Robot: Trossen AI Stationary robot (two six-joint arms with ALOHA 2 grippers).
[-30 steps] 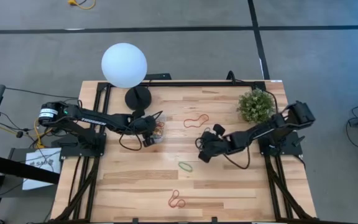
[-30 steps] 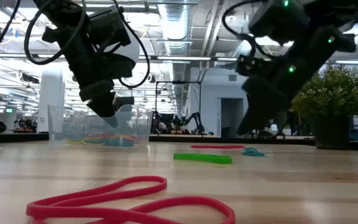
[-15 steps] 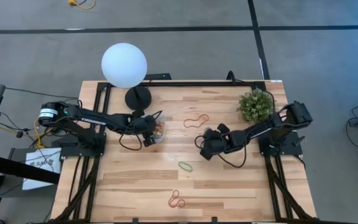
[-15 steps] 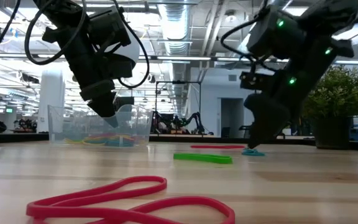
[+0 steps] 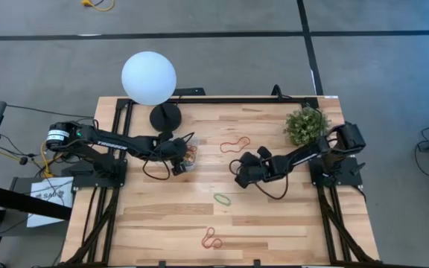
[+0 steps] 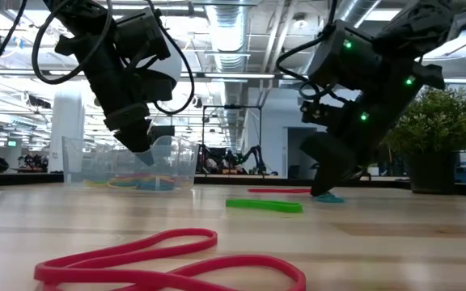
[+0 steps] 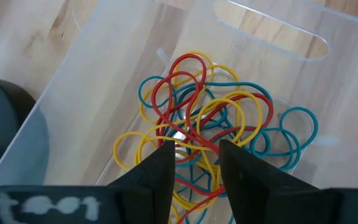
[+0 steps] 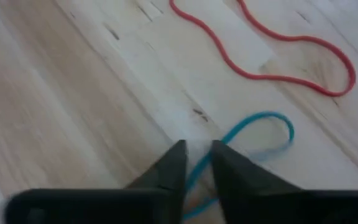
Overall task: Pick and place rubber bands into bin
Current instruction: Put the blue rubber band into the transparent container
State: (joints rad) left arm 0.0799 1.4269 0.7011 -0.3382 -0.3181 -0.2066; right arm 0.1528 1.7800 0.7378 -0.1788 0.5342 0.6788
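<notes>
Your right gripper (image 8: 196, 163) has nearly closed its fingers on the blue rubber band (image 8: 260, 134), while your left gripper (image 7: 194, 163), slightly open and empty, hovers above the bin (image 7: 272, 37).

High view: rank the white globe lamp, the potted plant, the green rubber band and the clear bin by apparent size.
1. white globe lamp
2. potted plant
3. bin, partly under the left hand, so its rank is unsure
4. green rubber band
</notes>
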